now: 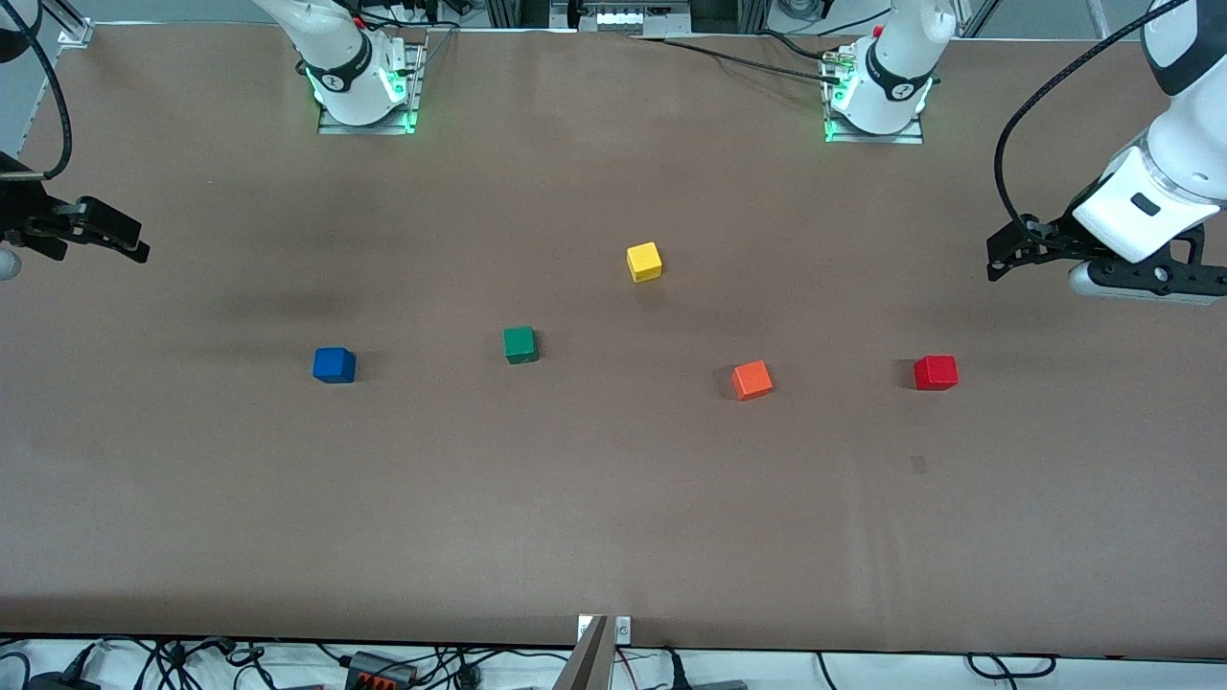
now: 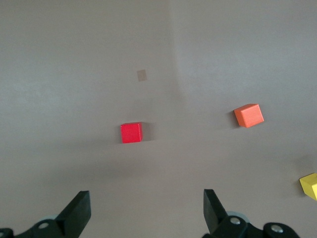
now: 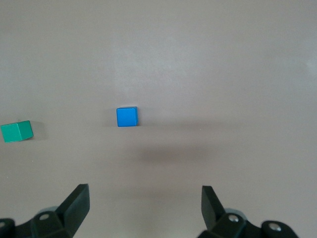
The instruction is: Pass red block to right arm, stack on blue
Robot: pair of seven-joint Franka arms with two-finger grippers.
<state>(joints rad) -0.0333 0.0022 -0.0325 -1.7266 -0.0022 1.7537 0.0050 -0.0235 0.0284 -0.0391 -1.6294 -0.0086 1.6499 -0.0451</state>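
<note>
The red block [image 1: 936,372] sat untouched on the table [image 1: 613,517] toward the left arm's end, the orange cube [image 1: 752,379] beside it. The left gripper [image 2: 146,210] hung above with fingers wide — empty. The blue cube [image 1: 334,365] lay near the right gripper [image 3: 144,206], likewise spread and empty.

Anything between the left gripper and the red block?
No. The left gripper hangs open over bare table with the red block in plain sight; the orange block sits off to one side, toward the right arm's end.
</note>
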